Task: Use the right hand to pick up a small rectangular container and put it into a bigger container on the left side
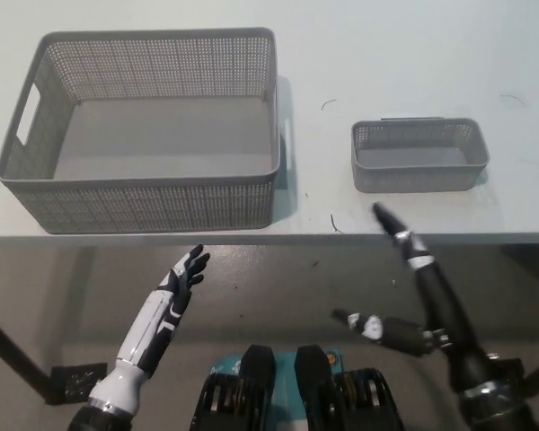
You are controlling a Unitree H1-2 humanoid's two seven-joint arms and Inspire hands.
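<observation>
A small grey mesh rectangular container [419, 154] stands on the white table at the right, empty. A big grey mesh container [148, 126] with handle cut-outs stands at the left, also empty. My black right hand [413, 278] is below the table's front edge, open, with one finger reaching up toward the small container's near left corner and another spread to the left. It touches nothing. My white left hand [185, 274] rests open below the table edge, under the big container.
The table's front edge [323, 237] runs across the picture just above my left hand. A few thin dark marks [329, 104] lie on the tabletop between the two containers. Grey floor shows below the table.
</observation>
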